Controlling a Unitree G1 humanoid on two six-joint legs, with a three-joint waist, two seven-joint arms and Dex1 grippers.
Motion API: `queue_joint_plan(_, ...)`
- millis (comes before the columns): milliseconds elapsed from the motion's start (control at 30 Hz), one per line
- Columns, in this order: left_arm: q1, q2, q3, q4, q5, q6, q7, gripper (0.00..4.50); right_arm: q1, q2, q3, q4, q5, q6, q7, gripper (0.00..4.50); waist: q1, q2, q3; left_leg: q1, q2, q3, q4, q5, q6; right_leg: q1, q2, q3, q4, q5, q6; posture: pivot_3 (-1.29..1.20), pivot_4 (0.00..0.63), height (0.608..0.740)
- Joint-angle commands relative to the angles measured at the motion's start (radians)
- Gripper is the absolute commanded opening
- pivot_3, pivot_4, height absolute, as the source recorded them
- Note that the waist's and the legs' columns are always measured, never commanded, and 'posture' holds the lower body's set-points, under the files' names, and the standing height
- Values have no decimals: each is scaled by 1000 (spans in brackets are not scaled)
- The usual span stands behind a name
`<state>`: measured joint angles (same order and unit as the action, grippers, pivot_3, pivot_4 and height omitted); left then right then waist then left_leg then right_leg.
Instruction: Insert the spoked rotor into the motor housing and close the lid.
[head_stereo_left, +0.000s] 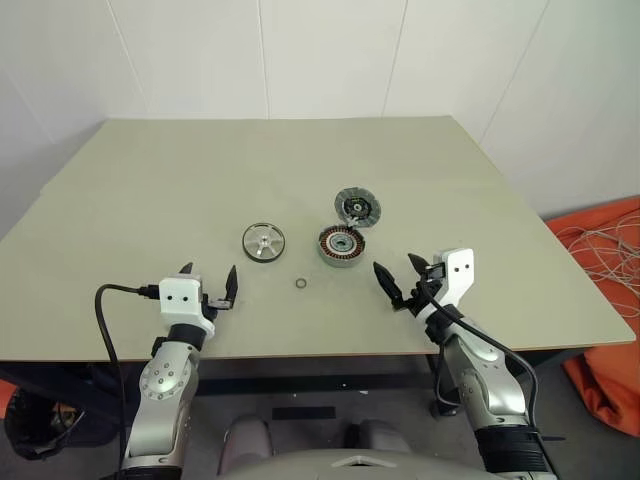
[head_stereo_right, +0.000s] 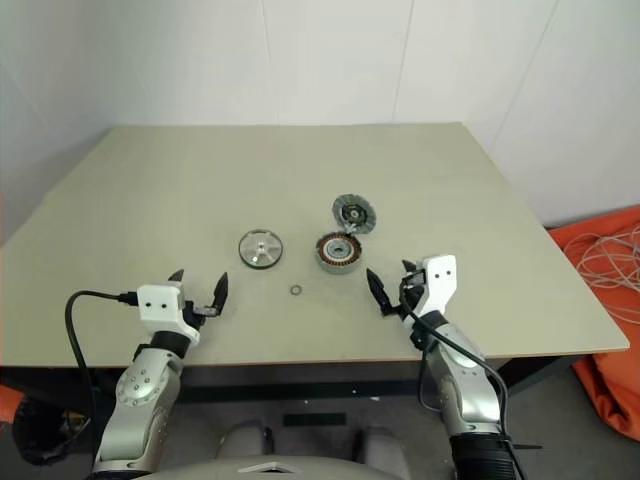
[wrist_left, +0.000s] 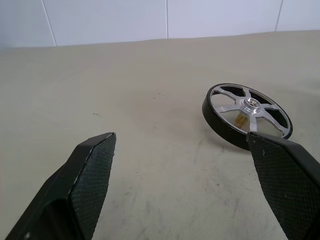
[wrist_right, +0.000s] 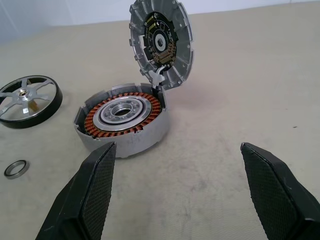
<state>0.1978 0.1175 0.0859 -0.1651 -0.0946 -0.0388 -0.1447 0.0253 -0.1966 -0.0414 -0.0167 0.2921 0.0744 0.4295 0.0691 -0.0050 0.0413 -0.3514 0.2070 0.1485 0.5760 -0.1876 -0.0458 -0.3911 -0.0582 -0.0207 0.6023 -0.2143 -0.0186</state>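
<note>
Both grippers wide apart and empty, near the table's near edge.
The spoked rotor (head_stereo_left: 263, 241) lies left of the motor housing (head_stereo_left: 341, 246); lowered tilted, it could jam on the windings or knock the raised lid (head_stereo_left: 357, 208). The left gripper (head_stereo_left: 208, 284) and right gripper (head_stereo_left: 398, 280) hold nothing.

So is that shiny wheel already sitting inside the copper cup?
No, the rotor lies on the table beside the housing, apart from it.

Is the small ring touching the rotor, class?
Apart. The right wrist view shows bare table between the ring and the rotor; the head views show the gap too.
</note>
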Motion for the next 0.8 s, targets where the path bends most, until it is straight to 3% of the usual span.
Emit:
queue_joint_plan(33,-16,6,4,-18,2,-14,0,4455,-21,-7,-11,-61,-5,-11,-10,4500,0,0,0,0,0,0,0,0,0,0,0,0,0,0,0,0,0,740)
queue_joint_plan(333,-13,6,1,-17,4,-16,-1,4455,-39,-41,24,-130,-8,42,18,4500,1,0,0,0,0,0,0,0,0,0,0,0,0,0,0,0,0,740)
queue_joint_plan(533,-10,4,-3,-17,7,-15,0,4455,-76,-130,102,-209,-77,209,27,4500,0,0,0,0,0,0,0,0,0,0,0,0,0,0,0,0,0,740)
queue_joint_plan(800,1,-2,-9,-24,10,-13,5,4455,-204,-172,140,-331,38,454,126,4500,1,0,0,0,0,0,0,0,0,0,0,0,0,0,0,0,0,740)
